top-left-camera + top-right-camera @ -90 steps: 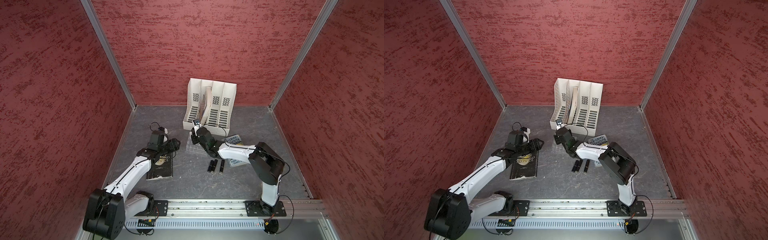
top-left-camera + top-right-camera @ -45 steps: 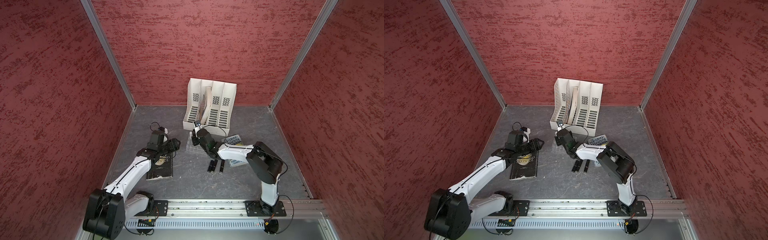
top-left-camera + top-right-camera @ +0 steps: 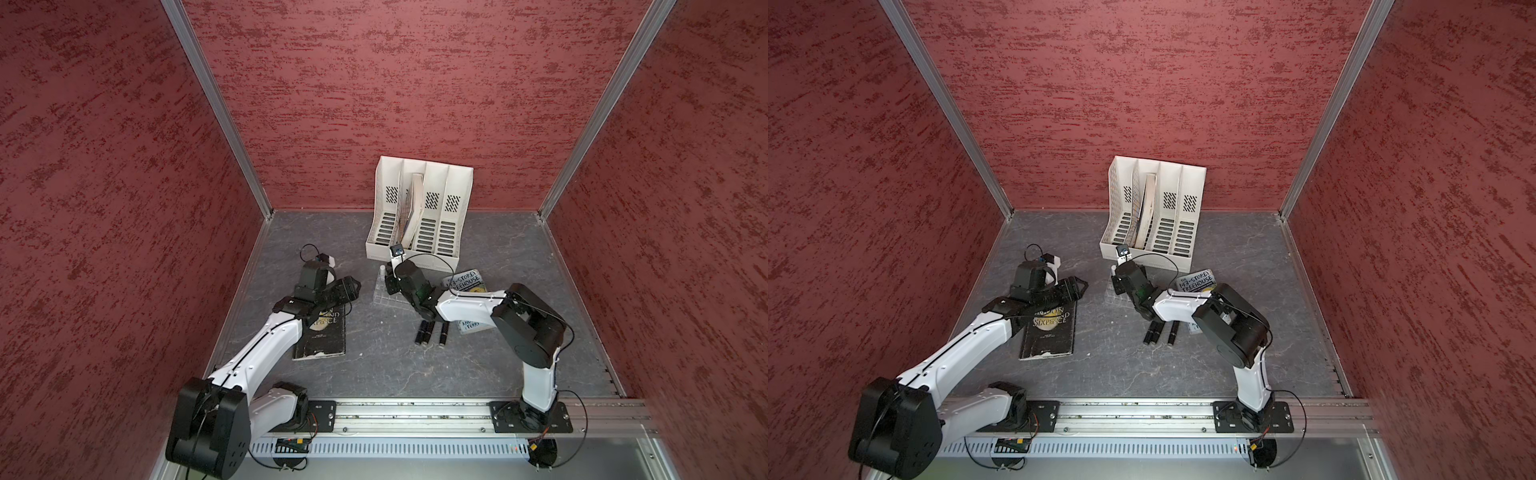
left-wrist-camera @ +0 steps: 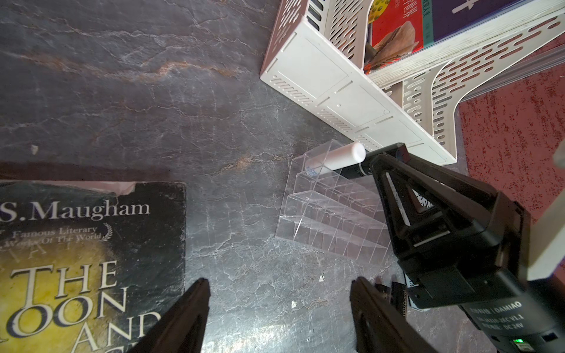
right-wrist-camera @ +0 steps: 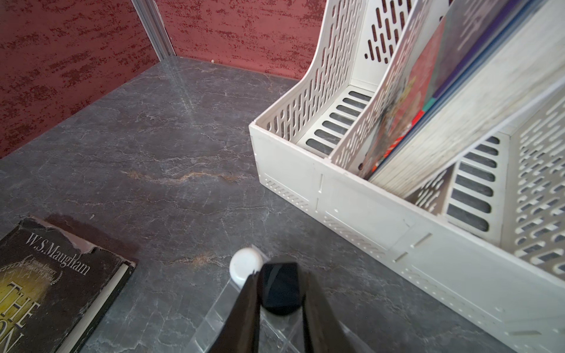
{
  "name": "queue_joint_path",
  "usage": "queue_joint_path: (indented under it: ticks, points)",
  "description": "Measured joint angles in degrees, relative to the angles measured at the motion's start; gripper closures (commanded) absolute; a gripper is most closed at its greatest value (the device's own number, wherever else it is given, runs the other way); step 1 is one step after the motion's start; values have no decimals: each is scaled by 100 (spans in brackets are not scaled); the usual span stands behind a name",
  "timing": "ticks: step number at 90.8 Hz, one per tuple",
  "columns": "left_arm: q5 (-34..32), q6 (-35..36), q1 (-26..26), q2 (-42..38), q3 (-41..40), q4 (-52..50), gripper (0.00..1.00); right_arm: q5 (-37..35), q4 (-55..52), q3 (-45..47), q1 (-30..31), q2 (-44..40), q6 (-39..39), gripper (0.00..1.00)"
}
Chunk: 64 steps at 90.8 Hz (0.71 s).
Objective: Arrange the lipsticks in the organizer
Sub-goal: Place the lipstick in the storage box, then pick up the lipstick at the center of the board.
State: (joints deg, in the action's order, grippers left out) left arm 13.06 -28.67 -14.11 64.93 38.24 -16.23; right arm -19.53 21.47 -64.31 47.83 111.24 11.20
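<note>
Nearest the rail, the grey stone-patterned surface carries three black lipsticks. They lie side by side at about 5 o'clock from the organizer, apart from it. At 8 o'clock from the organizer lies a worn Maugham paperback. The left hand hovers over its far edge, fingers spread and grasping nothing. The clear organizer, stepped in rows, sits between the two hands.

The right hand is clenched on a fourth black lipstick, held at the organizer's rear row just beside the white lipstick. The white lipstick stands in that row's corner cell, at 11 o'clock of the organizer. Whether the held tube's lower end is inside a cell cannot be told.

At 3 o'clock from the organizer a Treehouse book lies partly under the right arm. Farthest back, at 12 o'clock, a white file rack holds leaning books.
</note>
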Motion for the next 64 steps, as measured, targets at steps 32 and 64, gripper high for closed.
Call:
queue_joint_path:
  ticks: [32,64]
  points:
    - [-1126,319,-1633,-74,610,-887,31,7,-629,404,-9,-820,400,51]
    - [-1130,87,-3790,1840,1792,-1759,38,302,-3108,1314,-634,-4039,1961,58]
